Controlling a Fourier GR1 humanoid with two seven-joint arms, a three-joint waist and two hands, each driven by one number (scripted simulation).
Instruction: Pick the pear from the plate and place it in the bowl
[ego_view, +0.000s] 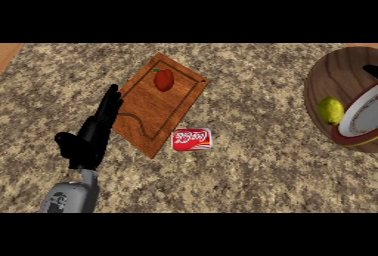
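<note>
- Left hand (92, 132): fingers straight and together, holding nothing; lying over the left edge of the cutting board (159, 105); right hand out of sight
- Pear (331, 110): in the wooden bowl (332, 75) at the right edge, touching the plate (363, 117) that leans there
- Red pepper (163, 79) on the board; red can (192, 139) on the counter (258, 165) just beside the board's lower corner

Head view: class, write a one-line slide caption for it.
Left hand open beside the cutting board; pear lies in the wooden bowl at right.
</note>
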